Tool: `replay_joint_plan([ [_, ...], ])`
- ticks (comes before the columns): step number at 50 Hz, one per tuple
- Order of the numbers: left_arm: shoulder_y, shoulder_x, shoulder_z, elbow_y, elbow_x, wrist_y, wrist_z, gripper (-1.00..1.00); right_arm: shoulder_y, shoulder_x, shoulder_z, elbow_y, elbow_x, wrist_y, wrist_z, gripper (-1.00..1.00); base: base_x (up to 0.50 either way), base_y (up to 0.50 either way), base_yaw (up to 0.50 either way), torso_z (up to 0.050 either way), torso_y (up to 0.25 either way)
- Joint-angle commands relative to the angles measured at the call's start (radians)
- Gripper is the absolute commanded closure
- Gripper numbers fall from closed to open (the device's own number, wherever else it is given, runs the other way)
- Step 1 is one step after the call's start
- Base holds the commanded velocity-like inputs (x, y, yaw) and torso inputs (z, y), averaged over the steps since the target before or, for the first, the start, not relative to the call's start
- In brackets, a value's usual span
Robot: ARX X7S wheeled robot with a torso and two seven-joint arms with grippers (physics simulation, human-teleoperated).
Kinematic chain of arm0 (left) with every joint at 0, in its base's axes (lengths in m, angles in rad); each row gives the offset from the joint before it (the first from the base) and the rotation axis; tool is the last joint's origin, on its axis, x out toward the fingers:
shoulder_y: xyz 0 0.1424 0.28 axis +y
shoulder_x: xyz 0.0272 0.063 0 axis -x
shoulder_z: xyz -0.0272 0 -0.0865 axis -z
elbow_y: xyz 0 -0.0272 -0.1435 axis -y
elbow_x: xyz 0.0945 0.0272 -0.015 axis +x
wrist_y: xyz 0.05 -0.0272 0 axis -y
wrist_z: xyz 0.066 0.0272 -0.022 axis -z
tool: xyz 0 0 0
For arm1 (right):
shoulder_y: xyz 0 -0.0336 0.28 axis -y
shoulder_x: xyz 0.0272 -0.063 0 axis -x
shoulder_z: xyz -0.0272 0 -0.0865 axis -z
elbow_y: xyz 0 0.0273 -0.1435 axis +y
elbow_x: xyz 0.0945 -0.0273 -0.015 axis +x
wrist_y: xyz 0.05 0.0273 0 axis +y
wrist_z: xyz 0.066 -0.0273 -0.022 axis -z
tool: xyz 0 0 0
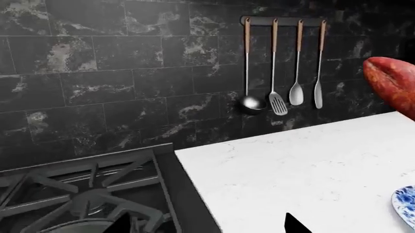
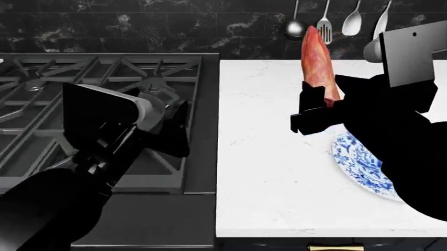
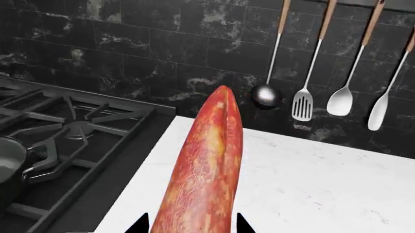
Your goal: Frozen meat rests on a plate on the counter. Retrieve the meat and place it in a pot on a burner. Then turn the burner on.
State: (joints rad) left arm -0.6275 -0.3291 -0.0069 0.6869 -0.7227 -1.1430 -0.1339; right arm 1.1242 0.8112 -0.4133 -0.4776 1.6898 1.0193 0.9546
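I have the meat (image 2: 319, 63) clamped in my right gripper (image 2: 317, 112), lifted clear above the plate (image 2: 359, 162) and counter (image 2: 272, 157). Next I judge it must travel left to the pot (image 3: 9, 167) on the stove. My left gripper (image 2: 175, 128) hangs over the grates on that route; whether it is parted or closed I cannot tell.

- Bare white counter (image 2: 272, 157) from its stove-side edge across to the plate (image 2: 359, 162); open passage there.
- Plate near the counter's right edge, partly under the right arm.
- Left gripper (image 2: 178, 128) over the stove grates (image 2: 91, 78), beside the counter's left edge.
- Hanging utensils (image 3: 324, 97) along the back wall, above the counter's rear edge.
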Motion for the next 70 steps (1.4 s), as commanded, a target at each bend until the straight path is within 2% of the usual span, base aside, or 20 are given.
replay_joint_plan([
  [1,-0.009,-0.003,-0.011,0.005,-0.014,-0.006,-0.013,-1.00,0.009,-0.001,0.002,-0.003,-0.026,0.002,-0.030,1.00,0.00,0.50,0.00,0.000,0.000],
  [44,-0.006,-0.015,0.047,-0.014,-0.002,0.028,-0.034,-1.00,-0.061,0.002,0.014,-0.012,-0.090,-0.061,-0.133,1.00,0.00,0.50,0.00,0.000,0.000],
  [55,-0.008,-0.008,0.045,-0.014,-0.011,0.029,-0.049,-1.00,-0.055,-0.006,0.015,0.009,-0.143,-0.079,-0.201,1.00,0.00,0.00,0.00,0.000,0.000],
  [70,-0.010,-0.015,0.060,-0.040,-0.004,0.051,-0.043,-1.00,0.004,-0.088,-0.055,0.143,-0.321,-0.111,-0.411,1.00,0.00,0.00,0.00,0.000,0.000],
])
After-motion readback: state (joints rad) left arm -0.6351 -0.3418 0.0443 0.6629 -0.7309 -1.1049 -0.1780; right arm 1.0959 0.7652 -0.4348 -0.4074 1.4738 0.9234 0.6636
